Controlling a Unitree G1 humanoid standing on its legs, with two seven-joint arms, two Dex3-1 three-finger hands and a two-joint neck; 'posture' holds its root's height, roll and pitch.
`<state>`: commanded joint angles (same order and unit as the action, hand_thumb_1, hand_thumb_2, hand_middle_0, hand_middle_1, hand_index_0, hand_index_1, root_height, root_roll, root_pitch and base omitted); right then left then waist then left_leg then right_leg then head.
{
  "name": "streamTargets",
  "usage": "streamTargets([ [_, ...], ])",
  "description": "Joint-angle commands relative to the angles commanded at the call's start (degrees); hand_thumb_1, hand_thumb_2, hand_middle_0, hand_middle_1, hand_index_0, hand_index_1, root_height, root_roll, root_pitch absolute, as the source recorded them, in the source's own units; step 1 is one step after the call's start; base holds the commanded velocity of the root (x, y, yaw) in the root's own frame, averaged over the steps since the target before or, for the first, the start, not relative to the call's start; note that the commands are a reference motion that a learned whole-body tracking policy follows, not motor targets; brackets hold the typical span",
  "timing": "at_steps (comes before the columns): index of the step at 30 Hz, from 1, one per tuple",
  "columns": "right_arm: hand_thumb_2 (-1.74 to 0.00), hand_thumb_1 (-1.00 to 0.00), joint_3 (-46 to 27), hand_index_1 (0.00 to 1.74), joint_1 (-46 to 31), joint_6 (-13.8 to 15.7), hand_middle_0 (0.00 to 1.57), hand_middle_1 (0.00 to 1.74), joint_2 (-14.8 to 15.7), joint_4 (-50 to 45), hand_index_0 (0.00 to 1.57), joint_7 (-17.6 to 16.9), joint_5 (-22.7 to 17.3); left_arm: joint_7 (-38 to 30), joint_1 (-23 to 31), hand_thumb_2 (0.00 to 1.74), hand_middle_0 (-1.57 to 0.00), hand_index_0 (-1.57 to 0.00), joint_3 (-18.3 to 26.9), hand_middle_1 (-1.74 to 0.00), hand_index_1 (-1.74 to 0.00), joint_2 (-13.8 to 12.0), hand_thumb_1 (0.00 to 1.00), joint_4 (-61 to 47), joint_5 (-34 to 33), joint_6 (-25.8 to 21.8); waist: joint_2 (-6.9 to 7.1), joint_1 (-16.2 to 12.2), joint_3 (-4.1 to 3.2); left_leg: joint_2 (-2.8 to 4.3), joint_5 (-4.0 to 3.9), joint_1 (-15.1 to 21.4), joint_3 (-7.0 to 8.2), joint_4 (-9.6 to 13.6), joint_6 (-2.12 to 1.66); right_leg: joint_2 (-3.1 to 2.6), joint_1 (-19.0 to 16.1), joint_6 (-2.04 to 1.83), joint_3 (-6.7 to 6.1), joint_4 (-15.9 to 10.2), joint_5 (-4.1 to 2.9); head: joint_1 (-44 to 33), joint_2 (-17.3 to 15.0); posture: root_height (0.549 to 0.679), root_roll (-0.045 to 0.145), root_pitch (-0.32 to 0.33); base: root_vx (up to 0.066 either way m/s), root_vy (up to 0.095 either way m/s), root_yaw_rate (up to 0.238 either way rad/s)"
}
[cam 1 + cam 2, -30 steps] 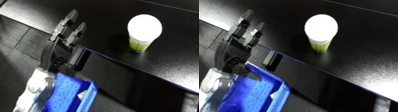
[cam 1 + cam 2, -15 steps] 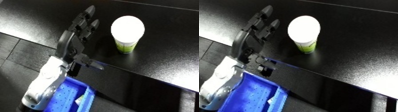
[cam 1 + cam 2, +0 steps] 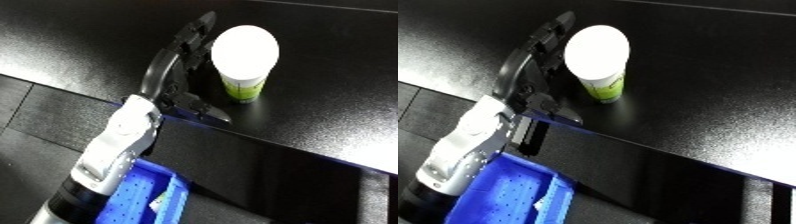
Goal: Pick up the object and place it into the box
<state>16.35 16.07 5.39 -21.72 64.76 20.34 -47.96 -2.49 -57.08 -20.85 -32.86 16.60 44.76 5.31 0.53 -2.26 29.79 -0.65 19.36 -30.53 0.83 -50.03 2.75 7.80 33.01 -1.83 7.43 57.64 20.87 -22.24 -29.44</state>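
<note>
At the lower left of the frame sits the blue bin (image 3: 133, 200), below the table edge, ready to receive the object. Above it, the left hand (image 3: 178, 65) reaches up from the forearm, its fingers spread wide and fairly straight alongside the cup (image 3: 244, 62), apparently just beside it rather than touching, thumb (image 3: 206, 111) splayed low to bracket it. The cup stands upright at upper centre on the black table (image 3: 338, 90), long axis vertical, white lid facing the camera.
</note>
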Motion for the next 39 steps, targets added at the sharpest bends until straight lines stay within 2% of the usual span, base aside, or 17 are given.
streamTargets([
  [7, 0.0, 0.0, 0.4, 0.0, 0.4, 0.5, 0.0, 0.0, -0.2, -0.2, 0.0, -0.1, -0.6, -0.3, -2.5, 0.0, 0.0, 0.0, -2.1, 0.0, 0.0, 0.7, 0.0, 3.6, -0.1, -0.3, 0.37, -0.8, 0.0, 0.37, 0.23, -0.5, 0.38, -0.5, 0.16, -0.07, 0.9, -0.16, -0.3, 0.3, -0.18, -0.2, 0.3, 0.605, 0.026, -0.013, 0.006, 0.004, -0.033],
  [17, 0.0, 0.0, 0.9, 0.0, 0.6, 0.9, 0.0, 0.0, -0.1, -1.0, 0.0, -0.5, -0.7, -0.8, -5.9, 0.87, -0.79, -0.79, -4.3, -0.87, -0.87, 2.4, 0.5, 7.4, -0.4, -0.8, 0.97, -1.9, 0.0, 0.81, 0.58, -1.2, 0.69, -1.2, 0.39, -0.21, 1.8, -0.35, -0.57, 0.6, -0.37, -1.4, 0.3, 0.604, 0.025, -0.007, 0.007, -0.004, -0.035],
  [26, 0.0, 0.0, 1.3, 0.0, 0.7, 1.0, 0.0, 0.0, 0.0, -1.0, 0.0, -0.5, -0.3, -1.2, -7.2, 1.65, -1.49, -1.49, -5.0, -1.65, -1.65, 3.1, 0.95, 9.5, 1.6, -0.5, 0.9, -2.3, 0.0, 0.95, 0.65, -0.9, 0.78, -1.1, 0.34, -0.24, 1.6, -0.37, -0.68, 0.5, -0.31, -1.9, 0.8, 0.604, 0.027, -0.009, 0.009, 0.001, -0.01],
  [28, 0.0, 0.0, 1.3, 0.0, 0.8, 0.9, 0.0, 0.0, 0.1, -1.0, 0.0, -1.0, 0.2, -1.0, -6.9, 1.65, -1.49, -1.49, -4.6, -1.65, -1.65, 3.3, 0.95, 9.8, 5.1, 1.1, 0.8, -2.3, 0.0, 0.93, 0.61, -0.7, 0.72, -1.0, 0.29, -0.23, 1.5, -0.35, -0.67, 0.4, -0.28, -2.1, 1.2, 0.604, 0.028, -0.01, -0.001, -0.002, 0.022],
  [33, 0.0, 0.0, 1.2, 0.0, 0.8, 0.8, 0.0, 0.0, 0.5, -1.1, 0.0, -2.5, 0.9, 1.3, -4.1, 1.65, -1.49, -1.49, -2.4, -1.65, -1.65, 4.9, 0.95, 8.8, 18.9, 5.0, 0.29, -2.1, 0.0, 0.69, 0.44, -0.3, 0.45, -0.4, 0.18, -0.07, 1.0, -0.18, -0.65, 0.2, -0.11, -1.7, 2.0, 0.605, 0.031, -0.01, -0.014, 0.0, 0.049],
  [36, 0.0, 0.0, 1.0, 0.0, 0.8, 0.7, 0.0, 0.0, 0.6, -1.4, 0.0, -3.1, 0.6, 3.7, -1.8, 1.65, -1.49, -1.49, -0.8, -1.65, -1.65, 5.7, 0.95, 6.6, 25.7, 4.5, -0.08, -1.7, 0.0, 0.56, 0.36, 0.1, 0.28, 0.0, 0.13, 0.14, 0.6, 0.01, -0.59, 0.1, 0.06, -1.2, 2.3, 0.606, 0.034, -0.011, -0.021, 0.011, 0.052],
  [39, 0.0, 0.0, 0.8, 0.0, 0.5, 0.8, 0.0, 0.0, 0.7, -1.8, 0.0, -3.6, 0.4, 4.9, 0.6, 1.65, -1.49, -1.49, 0.9, -1.65, -1.65, 6.2, 0.95, 3.5, 27.6, 2.1, -0.35, -1.2, 0.0, 0.37, 0.3, 0.5, 0.02, 0.2, 0.08, 0.32, 0.2, 0.23, -0.49, 0.0, 0.23, -0.9, 2.5, 0.607, 0.036, -0.013, -0.015, 0.006, 0.055],
])
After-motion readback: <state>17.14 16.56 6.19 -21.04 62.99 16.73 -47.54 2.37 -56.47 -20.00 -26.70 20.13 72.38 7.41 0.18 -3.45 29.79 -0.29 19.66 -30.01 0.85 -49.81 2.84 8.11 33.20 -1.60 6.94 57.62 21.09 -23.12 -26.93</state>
